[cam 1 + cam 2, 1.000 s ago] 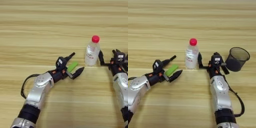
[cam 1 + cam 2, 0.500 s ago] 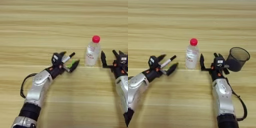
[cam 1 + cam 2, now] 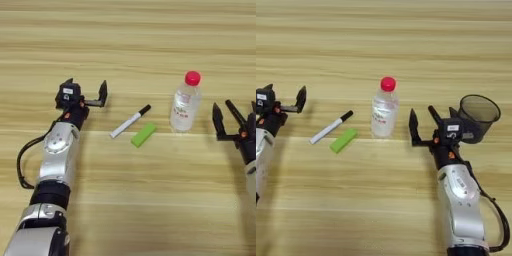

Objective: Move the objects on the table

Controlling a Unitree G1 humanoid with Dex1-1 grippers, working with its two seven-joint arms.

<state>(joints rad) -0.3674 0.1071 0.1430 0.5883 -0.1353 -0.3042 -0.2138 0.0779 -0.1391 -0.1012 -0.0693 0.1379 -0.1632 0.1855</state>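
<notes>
There was one tabletop (image 3: 125, 45) made of light wood. On it stood one clear bottle (image 3: 384, 109) with one red cap (image 3: 388, 83). There was one green block (image 3: 143, 135). There was one pen (image 3: 130, 121), white with a black tip. There was one dark cup (image 3: 476, 117). With one black stick by the right claw, that made five small things in all. There were two robot arms, and each had one claw: one left claw (image 3: 85, 91) and one right claw (image 3: 423, 125). Each claw had two black fingers, spread apart.
</notes>
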